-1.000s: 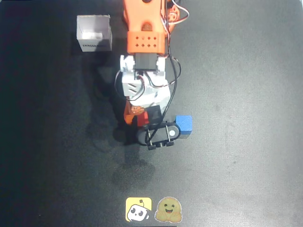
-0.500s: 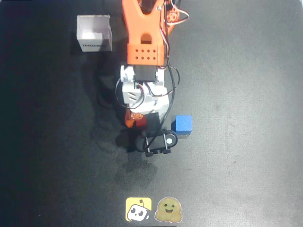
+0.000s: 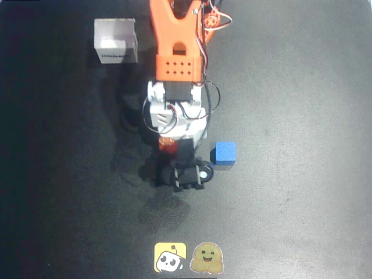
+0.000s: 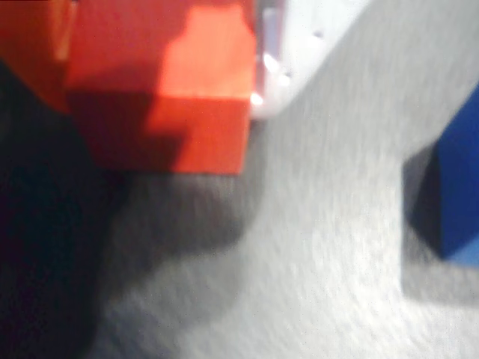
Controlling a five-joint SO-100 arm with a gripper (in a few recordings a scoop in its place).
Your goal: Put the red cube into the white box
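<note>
In the wrist view the red cube (image 4: 168, 90) sits at the top left, clamped between an orange finger (image 4: 30, 45) and a white finger (image 4: 299, 37) of my gripper (image 4: 161, 75). A shadow lies on the mat below the cube, so it seems slightly raised. In the overhead view only a sliver of the red cube (image 3: 167, 145) peeks out under the gripper (image 3: 170, 150), mid-table. The white box (image 3: 115, 40) stands open at the far left top, well away from the gripper.
A blue cube (image 3: 224, 153) rests on the dark mat just right of the gripper, and shows at the wrist view's right edge as the blue cube (image 4: 456, 194). Two stickers (image 3: 170, 257) (image 3: 208, 258) lie at the bottom edge.
The wrist end has shifted slightly left, away from the blue cube, keeping the red cube in its grip. The blue cube and white box stayed put.
</note>
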